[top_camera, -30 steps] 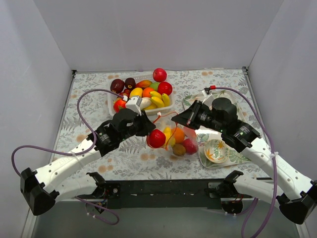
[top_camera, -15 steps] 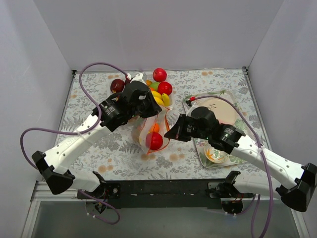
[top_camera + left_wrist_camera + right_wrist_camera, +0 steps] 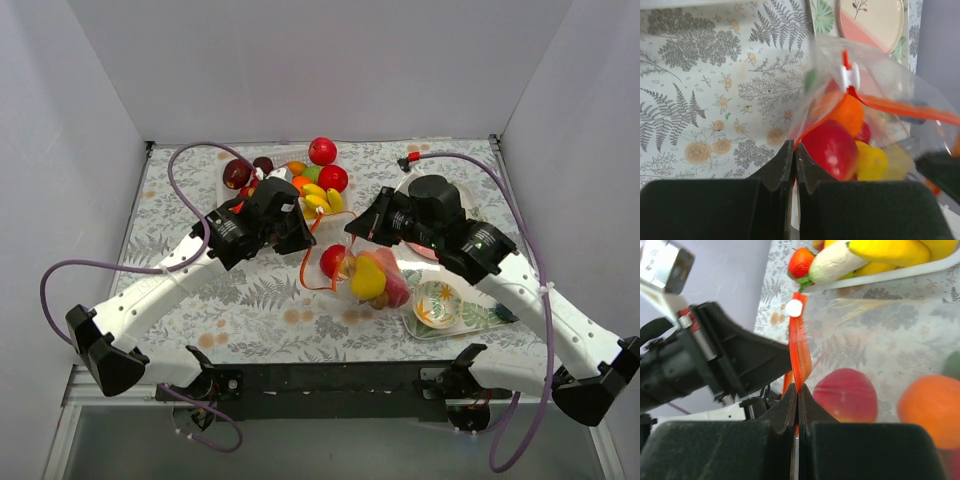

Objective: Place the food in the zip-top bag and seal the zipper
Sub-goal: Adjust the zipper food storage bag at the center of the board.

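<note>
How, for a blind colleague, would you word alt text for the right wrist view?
The right claw is shut on the red-orange zipper of a clear zip-top bag, a white slider farther up the strip. A red fruit and an orange fruit show through the bag; a white basket of toy food lies beyond.

no readable text, labels, brands or numbers on anything in view.

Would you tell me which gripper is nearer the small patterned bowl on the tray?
Right. The right gripper, pinching the zipper, is back-left of the bowl; the left gripper lies farther left, beyond the zip-top bag.
</note>
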You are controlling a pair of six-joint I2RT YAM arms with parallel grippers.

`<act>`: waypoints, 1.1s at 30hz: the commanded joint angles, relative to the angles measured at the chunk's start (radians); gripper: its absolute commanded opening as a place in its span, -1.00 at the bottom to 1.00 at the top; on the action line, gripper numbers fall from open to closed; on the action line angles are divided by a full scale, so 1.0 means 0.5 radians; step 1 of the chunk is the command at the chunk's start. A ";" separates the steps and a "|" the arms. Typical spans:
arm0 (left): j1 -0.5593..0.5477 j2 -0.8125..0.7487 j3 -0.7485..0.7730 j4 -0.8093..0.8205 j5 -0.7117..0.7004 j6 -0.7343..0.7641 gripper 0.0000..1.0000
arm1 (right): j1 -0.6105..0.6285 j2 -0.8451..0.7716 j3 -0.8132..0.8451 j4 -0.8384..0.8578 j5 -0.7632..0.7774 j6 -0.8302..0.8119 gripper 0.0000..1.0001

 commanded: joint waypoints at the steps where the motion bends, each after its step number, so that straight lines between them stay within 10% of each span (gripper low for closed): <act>1: 0.016 -0.133 -0.087 0.001 0.222 -0.068 -1.00 | -0.276 0.054 -0.145 0.127 -0.243 -0.059 -0.97; 20: 0.077 -0.158 -0.002 -0.073 0.014 0.064 -1.00 | -0.351 -0.084 -0.130 0.081 -0.360 -0.151 -0.97; 27: 0.111 -0.136 -0.005 0.264 -0.081 0.181 0.10 | -0.342 -0.133 -0.277 0.283 -0.517 -0.072 -0.97; 33: 0.242 -0.099 0.219 0.350 -0.180 0.328 0.42 | -0.342 -0.109 -0.265 0.299 -0.542 -0.090 -0.97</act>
